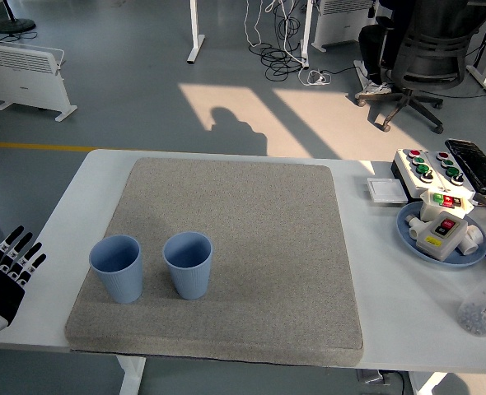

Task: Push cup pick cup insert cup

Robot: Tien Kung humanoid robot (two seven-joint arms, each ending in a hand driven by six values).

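Left hand [8, 267]: at the counter's [375, 271] near-left edge, off the mat, fingers spread and straight, holding nothing. Right hand: not in view.

Grey mat [243, 239]: covers the counter's middle.

Left cup [117, 267]: blue, upright, mouth open upward, on the mat's near-left part; lies toward three o'clock from the left hand, near it. Long axis vertical.

Right cup [189, 263]: blue, upright, just beside the left cup at its three o'clock, a narrow gap between, not touching.

Judgement: the left hand is the nearer; no cup is yet pushed, lifted or nested.

Blue plate [408, 234] and button box [428, 169]: far right, well apart.
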